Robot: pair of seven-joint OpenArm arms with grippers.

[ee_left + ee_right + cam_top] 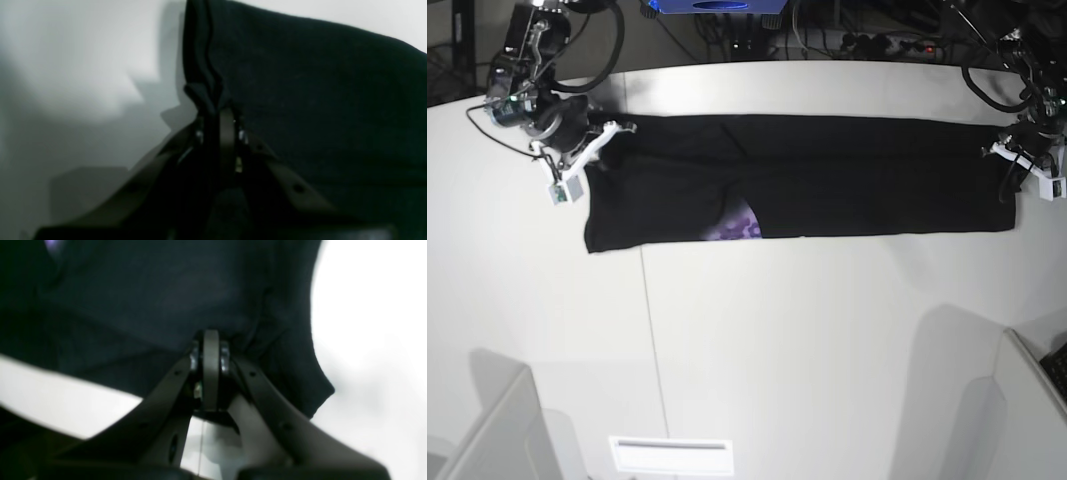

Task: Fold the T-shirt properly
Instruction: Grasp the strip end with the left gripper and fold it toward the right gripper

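Left wrist view puts you right at the left gripper (218,110): its jaws are pressed together on a bunched edge of the T-shirt (317,100), and the black cloth rises from the pinch in a doubled fold, then spreads out beyond and to one side of the fingers. Past the fabric you see only the pale table (76,66), crossed by soft shadows.

From the right wrist camera, your right gripper (210,340) is likewise clamped on the T-shirt (150,300), with the cloth puckering where the jaws meet. The fabric fills the space ahead of the fingers; a loose corner hangs beside them, and a small purple glint shows at the far edge.

In the base view, the T-shirt (827,180) lies stretched into a long, flat black band between your two grippers, the right gripper (602,135) at one end and the left gripper (1017,150) at the other. A patch of purple print peeks out along its near edge. The white table (757,340) carries it, with a seam line running across the surface. Beyond the table you see cables and dark equipment (867,35).
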